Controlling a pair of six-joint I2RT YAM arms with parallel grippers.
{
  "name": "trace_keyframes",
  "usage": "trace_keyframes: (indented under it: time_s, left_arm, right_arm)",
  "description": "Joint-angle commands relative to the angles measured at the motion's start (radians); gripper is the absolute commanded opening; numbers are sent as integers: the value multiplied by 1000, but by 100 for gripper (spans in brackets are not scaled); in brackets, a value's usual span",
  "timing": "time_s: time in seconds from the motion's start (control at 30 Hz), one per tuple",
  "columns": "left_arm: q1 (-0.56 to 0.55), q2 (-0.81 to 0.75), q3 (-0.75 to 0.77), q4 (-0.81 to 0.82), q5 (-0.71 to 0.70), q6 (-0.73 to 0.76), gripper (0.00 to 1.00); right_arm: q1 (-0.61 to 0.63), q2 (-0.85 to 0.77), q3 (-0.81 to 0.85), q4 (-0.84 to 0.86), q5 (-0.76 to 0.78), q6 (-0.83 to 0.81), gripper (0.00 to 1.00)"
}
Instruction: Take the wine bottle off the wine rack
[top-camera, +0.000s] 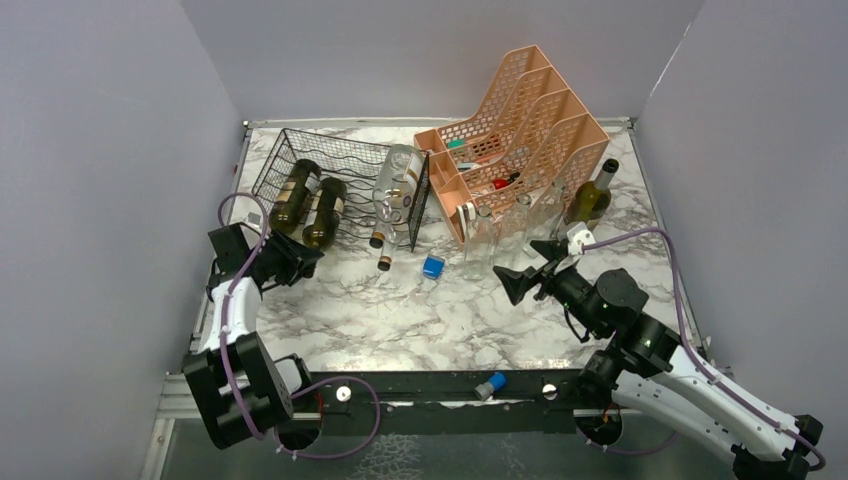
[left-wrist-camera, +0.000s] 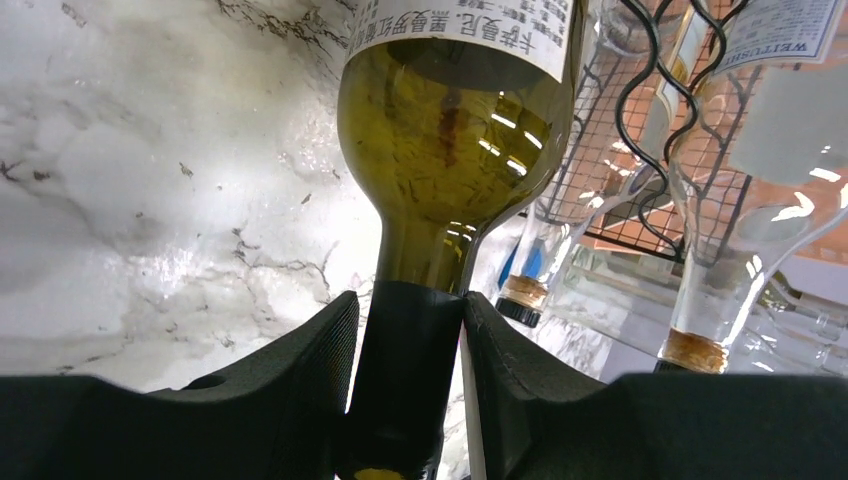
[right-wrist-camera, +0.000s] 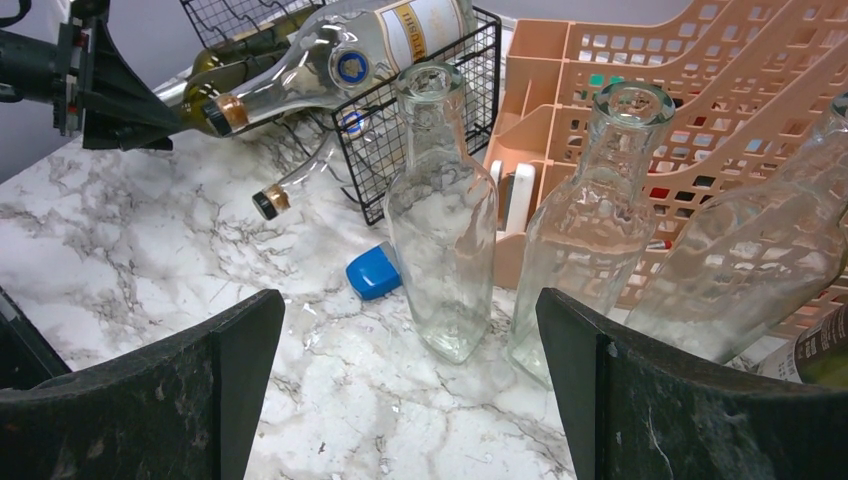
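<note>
The black wire wine rack (top-camera: 345, 165) lies at the back left of the marble table. It holds two dark green wine bottles side by side and a clear bottle (top-camera: 398, 180). My left gripper (top-camera: 300, 257) is shut on the black-foiled neck of the right green bottle (top-camera: 325, 212), which rests in the rack. In the left wrist view the fingers (left-wrist-camera: 300, 370) clamp that neck on both sides, below the green bottle's shoulder (left-wrist-camera: 450, 130). My right gripper (top-camera: 532, 270) is open and empty mid-table, and its wrist view (right-wrist-camera: 405, 300) shows clear bottles on the marble between the jaws.
A peach perforated organizer (top-camera: 520, 125) stands at the back right. Clear glass bottles (top-camera: 480, 240) and a green bottle (top-camera: 592, 195) stand before it. A second clear bottle's neck (top-camera: 384, 262) pokes out under the rack. A small blue object (top-camera: 433, 266) lies mid-table.
</note>
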Motion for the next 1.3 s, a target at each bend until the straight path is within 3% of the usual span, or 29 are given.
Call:
trace_keyframes:
  time_s: [0.0, 0.1, 0.33, 0.8, 1.27]
  left_arm:
    - [20, -91, -57, -121, -178, -136, 28]
    - [20, -127, -90, -129, -178, -161, 27]
    - [20, -173, -90, -191, -150, -123, 15]
    - [20, -334, -45, -341, -231, -73, 12]
    - [20, -331, 64, -549, -350, 33, 0]
  right_arm:
    - [-4, 8, -9, 36, -25, -4, 100]
    - [-4, 15, -9, 41, -32, -5, 100]
    - [-4, 21, -8, 44, -38, -10, 100]
    - [-4, 70, 27, 42, -58, -36, 100]
    - [-4, 58, 32, 36, -85, -37, 100]
